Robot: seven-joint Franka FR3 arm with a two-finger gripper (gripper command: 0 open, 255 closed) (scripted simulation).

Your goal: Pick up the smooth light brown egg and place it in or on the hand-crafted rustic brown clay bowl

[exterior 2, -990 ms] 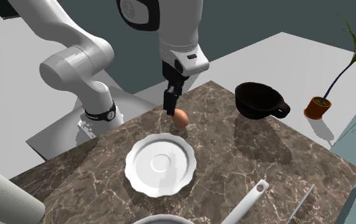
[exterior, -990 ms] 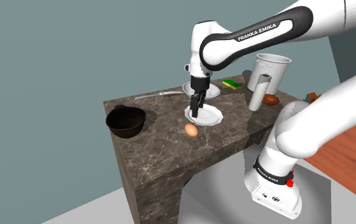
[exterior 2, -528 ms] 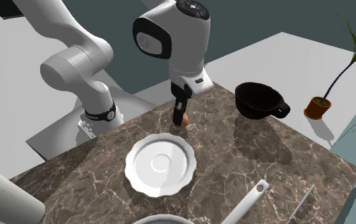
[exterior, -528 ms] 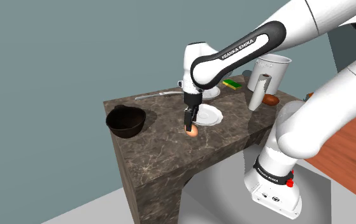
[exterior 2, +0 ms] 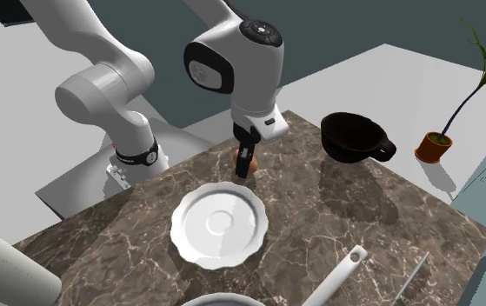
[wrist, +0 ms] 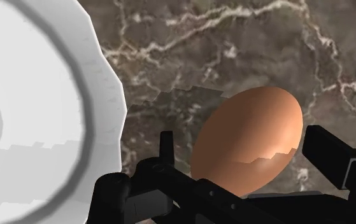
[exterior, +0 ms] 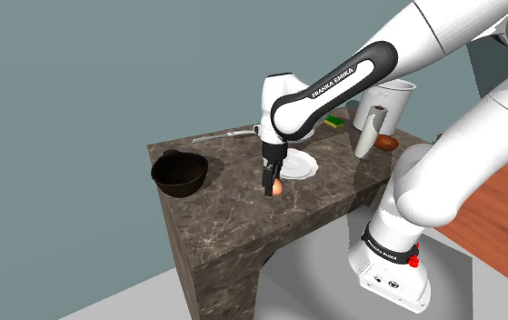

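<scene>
Straddling the brown egg (wrist: 249, 143) with fingers (wrist: 332, 159) spread and not clasping it, the gripper (exterior 2: 246, 168) has not yet grasped it or carried it to the dark bowl (exterior: 179, 171).

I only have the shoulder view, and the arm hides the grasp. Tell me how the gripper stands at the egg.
Observer: In the wrist view the gripper is open. Its fingers stand one on each side of the brown egg, which lies on the marble counter.
Operator: Report how close the plate is.
Observer: The white scalloped plate lies beside the egg but apart from it, and a strip of marble shows between them.
</scene>
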